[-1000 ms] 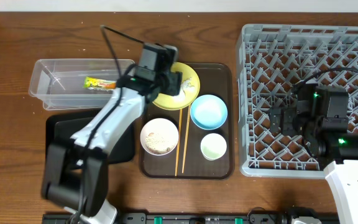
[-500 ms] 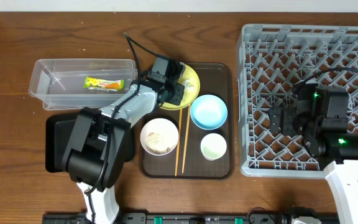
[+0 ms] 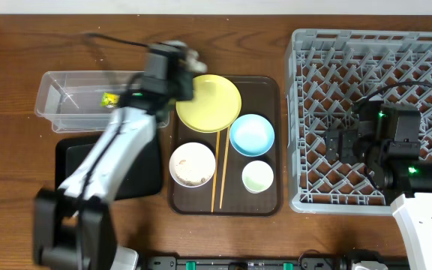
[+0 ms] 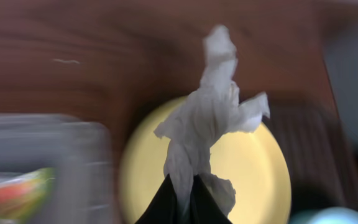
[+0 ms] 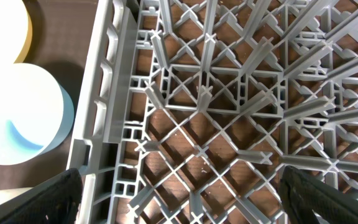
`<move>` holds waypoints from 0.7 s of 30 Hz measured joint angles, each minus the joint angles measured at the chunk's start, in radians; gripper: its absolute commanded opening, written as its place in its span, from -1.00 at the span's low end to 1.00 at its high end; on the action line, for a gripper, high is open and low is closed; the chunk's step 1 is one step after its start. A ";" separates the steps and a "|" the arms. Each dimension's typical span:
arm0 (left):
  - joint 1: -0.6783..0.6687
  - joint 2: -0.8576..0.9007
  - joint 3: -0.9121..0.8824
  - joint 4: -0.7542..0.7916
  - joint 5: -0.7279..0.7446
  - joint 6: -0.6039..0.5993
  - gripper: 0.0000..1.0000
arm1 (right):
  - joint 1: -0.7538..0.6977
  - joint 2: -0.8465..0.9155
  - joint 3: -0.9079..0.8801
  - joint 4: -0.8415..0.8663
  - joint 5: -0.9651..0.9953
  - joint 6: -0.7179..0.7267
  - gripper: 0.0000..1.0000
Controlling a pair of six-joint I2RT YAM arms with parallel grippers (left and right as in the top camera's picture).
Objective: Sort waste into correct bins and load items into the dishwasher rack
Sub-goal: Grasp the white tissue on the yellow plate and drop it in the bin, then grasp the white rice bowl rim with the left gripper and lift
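Observation:
My left gripper (image 3: 184, 61) is shut on a crumpled white paper (image 4: 213, 118), which hangs above the back left edge of the yellow plate (image 3: 210, 103), near the clear tub (image 3: 73, 101). The green-and-orange wrapper (image 3: 109, 98) lies in that tub. The flat black tray (image 3: 147, 171) sits in front of the tub. A blue bowl (image 3: 252, 135), a white bowl (image 3: 193, 163) with rice scraps, a green cup (image 3: 258, 177) and chopsticks (image 3: 217, 169) lie by the plate. My right gripper (image 5: 188, 193) hangs open over the grey rack (image 3: 306, 112), holding nothing.
The dishes rest on a dark brown serving tray (image 3: 272, 90) between the bins and the rack. The left arm (image 3: 103, 161) stretches over the black tray. Bare wooden table (image 3: 21, 52) shows behind and left of the tub.
The left gripper closed on the paper on the plate, lifted it and swung left and back toward the tub. The right arm has not moved.

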 measured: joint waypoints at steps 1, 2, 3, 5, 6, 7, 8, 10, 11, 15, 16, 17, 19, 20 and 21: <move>0.029 -0.018 0.000 -0.010 -0.016 -0.044 -0.87 | 0.000 0.000 0.000 0.000 0.000 0.000 0.99; 0.065 -0.032 0.001 -0.024 -0.034 -0.100 -0.87 | 0.000 0.000 0.000 0.000 0.000 0.000 0.99; 0.098 -0.038 0.001 -0.043 -0.046 -0.156 -0.85 | 0.000 0.000 0.000 0.000 0.000 0.000 0.99; 0.155 -0.035 0.001 -0.086 -0.068 -0.262 -0.66 | 0.000 0.000 0.000 0.000 0.000 0.000 0.98; 0.177 -0.029 0.001 -0.103 -0.075 -0.312 -0.56 | 0.000 0.000 0.000 0.000 0.000 0.000 0.99; 0.195 -0.020 0.001 -0.113 -0.082 -0.359 -0.55 | 0.000 0.000 0.000 0.000 0.000 0.000 0.98; 0.208 -0.011 0.001 -0.117 -0.087 -0.401 -0.54 | 0.000 0.000 0.000 0.000 0.000 0.000 0.98; 0.220 0.003 0.001 -0.122 -0.089 -0.448 -0.29 | 0.000 0.000 0.000 0.000 0.000 0.000 0.99; 0.223 0.009 0.001 -0.127 -0.090 -0.470 -0.16 | 0.000 0.000 0.000 0.000 0.000 0.000 0.99; 0.223 0.011 0.001 -0.130 -0.084 -0.520 -0.04 | 0.000 0.000 0.000 0.000 0.000 0.000 0.98; 0.223 0.011 0.001 -0.131 -0.079 -0.521 -0.01 | 0.000 0.000 0.000 0.000 0.000 0.000 0.99; 0.223 0.010 0.001 -0.131 -0.068 -0.524 0.01 | 0.000 0.000 0.000 0.000 0.000 0.000 0.99; 0.222 0.005 0.001 -0.138 -0.057 -0.523 0.04 | 0.000 0.000 0.000 0.000 0.000 0.000 0.98; 0.219 -0.002 0.001 -0.146 -0.054 -0.521 0.03 | 0.000 0.000 0.000 0.000 0.000 0.000 0.98; 0.215 -0.013 0.001 -0.161 -0.051 -0.517 0.04 | 0.000 0.000 0.000 0.000 0.000 0.000 0.99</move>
